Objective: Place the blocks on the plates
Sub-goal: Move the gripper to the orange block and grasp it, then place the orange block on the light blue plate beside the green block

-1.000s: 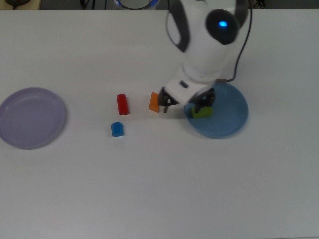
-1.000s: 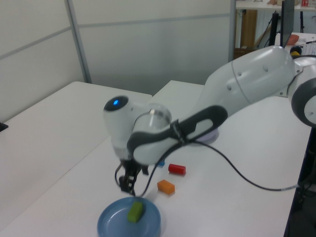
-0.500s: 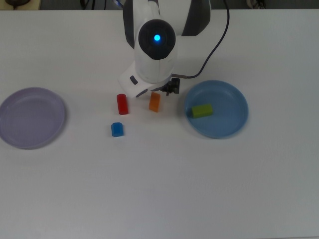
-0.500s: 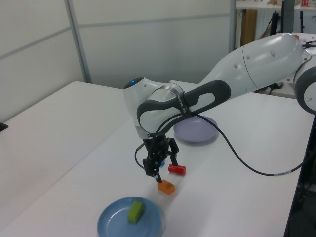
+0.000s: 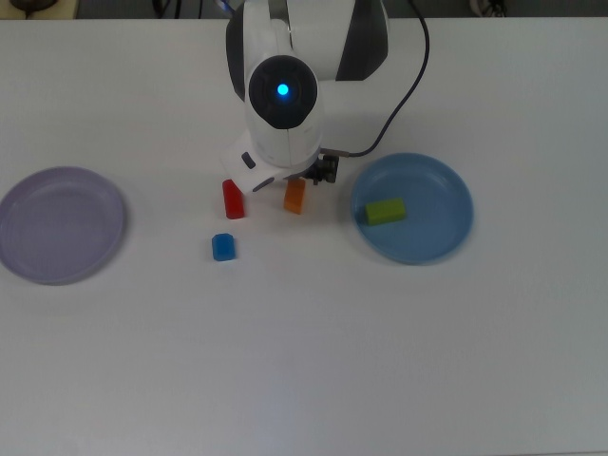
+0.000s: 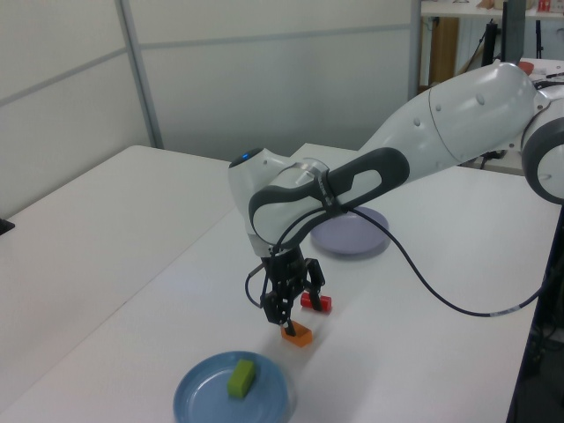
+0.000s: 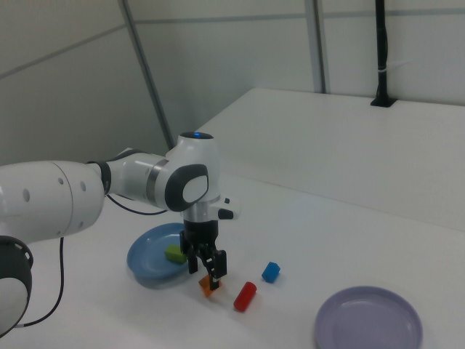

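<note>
Directly below the gripper (image 6: 286, 319) lies the orange wedge (image 6: 297, 334) on the table (image 6: 106, 264) — fingers spread apart, empty, straddling it — just beside the blue plate (image 6: 264, 401), where the green bar (image 6: 240, 377) sits.

A robotics lab, set up for tabletop trials.

A white industrial arm (image 6: 441, 132) with a lit blue indicator is mounted at a plain white table (image 6: 106, 264), and a black cable (image 6: 423, 295) loops from it across the middle of the left view. Behind the table stand bare grey partition panels (image 6: 264, 70) with metal uprights, filling the top of both side views. At the upper right of the left view there are shelves and equipment stands (image 6: 493, 40) with gear on them. In the right view a black pole (image 7: 381, 51) rises from the table's far edge at the upper right. On the table lie only small coloured toy blocks (image 5: 223, 247) and two plastic plates (image 5: 62, 225), test props rather than household things.
</note>
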### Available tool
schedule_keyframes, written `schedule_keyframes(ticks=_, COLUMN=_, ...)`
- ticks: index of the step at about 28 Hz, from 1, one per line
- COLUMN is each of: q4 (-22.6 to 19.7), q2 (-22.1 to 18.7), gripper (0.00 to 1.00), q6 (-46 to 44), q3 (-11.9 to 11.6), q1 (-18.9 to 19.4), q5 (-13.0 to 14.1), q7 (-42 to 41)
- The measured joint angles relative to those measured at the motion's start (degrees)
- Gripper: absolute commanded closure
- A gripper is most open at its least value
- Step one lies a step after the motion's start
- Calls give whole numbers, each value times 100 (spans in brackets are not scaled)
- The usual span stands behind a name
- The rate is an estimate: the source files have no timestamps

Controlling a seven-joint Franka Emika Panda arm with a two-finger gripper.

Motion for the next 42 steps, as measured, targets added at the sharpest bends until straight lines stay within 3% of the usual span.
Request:
schedule_keyframes(ticks=4, q4=-180, q2=30, gripper=18, q6=398, q3=0, q1=0, q5=1, q7=3)
schedule_keyframes(ticks=6, q4=-228, q2=42, gripper=32, q6=468, q3=0, q1=0, q5=1, q7=4)
schedule_keyframes(ticks=7, q4=-244, q2=50, gripper=47, q6=483, q3=0, q1=0, q5=1, q7=4)
schedule_keyframes(ticks=12, q4=-265, q2=102, gripper=77, q6=637, q3=1, q1=2, q5=2, q7=7)
schedule_keyframes(ticks=17, q4=-265, q2=117, gripper=90, q6=685, q3=1, q1=2, q5=105, q7=8)
schedule_keyframes(ticks=18, q4=-265, q2=117, gripper=99, q6=686, q3=1, q1=2, q5=125, q7=8)
schedule_keyframes(ticks=26, q4=-216, q2=72, gripper=100, q6=686, q3=1, q1=1, q5=151, q7=25)
schedule_keyframes(ticks=34, q4=-85, q2=-436, gripper=100, q6=383, q3=131, q1=77, q5=156, q7=6)
schedule_keyframes(ticks=39, q4=-84, q2=-487, gripper=100, q6=380, q3=242, q1=587, q5=134, q7=8)
schedule_keyframes(ticks=42, q4=-84, q2=-369, gripper=100, q6=423, q3=245, q1=969, q5=-132, q7=15)
